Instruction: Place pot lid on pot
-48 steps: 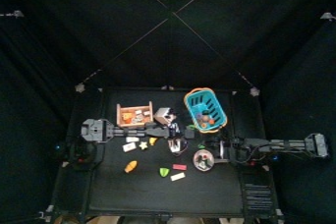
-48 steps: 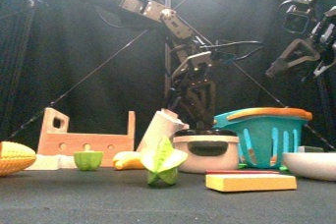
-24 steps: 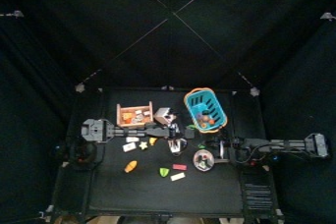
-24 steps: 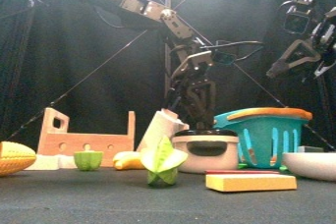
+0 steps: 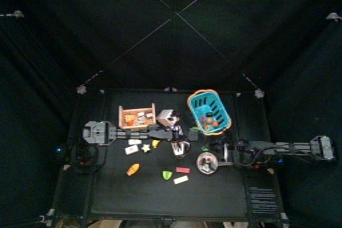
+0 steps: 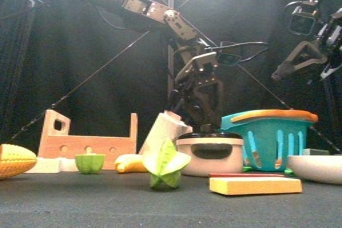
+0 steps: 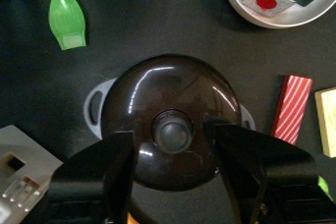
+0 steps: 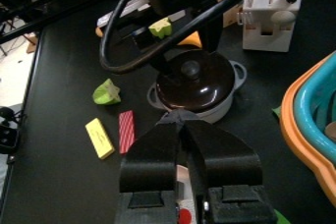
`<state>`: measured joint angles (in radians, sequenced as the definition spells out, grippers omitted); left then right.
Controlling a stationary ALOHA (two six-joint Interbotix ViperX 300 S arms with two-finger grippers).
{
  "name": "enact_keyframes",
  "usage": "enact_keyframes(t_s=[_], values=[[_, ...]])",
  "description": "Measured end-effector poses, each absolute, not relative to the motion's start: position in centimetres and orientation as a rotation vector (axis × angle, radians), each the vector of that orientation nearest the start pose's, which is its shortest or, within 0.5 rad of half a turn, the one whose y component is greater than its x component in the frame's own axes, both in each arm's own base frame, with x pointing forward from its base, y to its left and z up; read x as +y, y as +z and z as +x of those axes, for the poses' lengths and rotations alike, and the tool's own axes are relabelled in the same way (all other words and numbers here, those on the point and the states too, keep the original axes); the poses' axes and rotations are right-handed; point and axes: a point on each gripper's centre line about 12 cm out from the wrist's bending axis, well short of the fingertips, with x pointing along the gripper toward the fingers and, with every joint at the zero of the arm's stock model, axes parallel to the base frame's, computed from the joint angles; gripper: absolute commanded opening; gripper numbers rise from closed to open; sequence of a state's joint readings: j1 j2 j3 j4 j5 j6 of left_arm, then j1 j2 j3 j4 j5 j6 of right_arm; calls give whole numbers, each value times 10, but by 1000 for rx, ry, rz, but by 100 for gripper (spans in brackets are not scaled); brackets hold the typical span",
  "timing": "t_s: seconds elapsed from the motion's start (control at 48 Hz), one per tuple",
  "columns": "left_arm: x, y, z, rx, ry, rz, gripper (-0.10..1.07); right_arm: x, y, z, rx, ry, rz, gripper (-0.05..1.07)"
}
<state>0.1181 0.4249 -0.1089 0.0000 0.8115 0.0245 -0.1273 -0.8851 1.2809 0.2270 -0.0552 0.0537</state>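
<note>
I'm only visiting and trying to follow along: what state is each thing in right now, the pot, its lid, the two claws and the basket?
pot lid: sitting on the pot, closing it.
pot: upright on the table, covered.
left gripper: open, one jaw on each side of the lid's knob.
right gripper: shut, holding nothing, apart from the pot.
blue basket: upright beside the pot.

Table stock, counted by kind.
One pot [image 6: 214,158]; one pot lid [image 7: 164,95], dark and domed; one blue basket [image 6: 274,132]; one wooden rack [image 6: 91,142]; one white bowl [image 6: 318,167]; one white knife block; one corn cob [image 6: 14,159]; one yellow block [image 6: 254,185]; one red-striped block [image 7: 293,105]; four green pieces [image 7: 66,17]. Further small items in the top view cannot be counted.
</note>
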Motion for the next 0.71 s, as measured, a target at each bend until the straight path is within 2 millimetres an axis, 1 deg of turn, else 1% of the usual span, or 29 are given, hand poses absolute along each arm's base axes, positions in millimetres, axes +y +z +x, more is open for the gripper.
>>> enact_keyframes(t_s=[0.104, 0.458, 0.708], values=[[61, 178, 511, 1121, 91, -46, 94, -26, 208, 192, 320, -186, 298, 2], [61, 184, 513, 1093, 94, -44, 94, -26, 207, 191, 323, -186, 298, 2], [61, 185, 513, 1092, 94, -44, 94, -26, 207, 191, 323, -186, 298, 2]])
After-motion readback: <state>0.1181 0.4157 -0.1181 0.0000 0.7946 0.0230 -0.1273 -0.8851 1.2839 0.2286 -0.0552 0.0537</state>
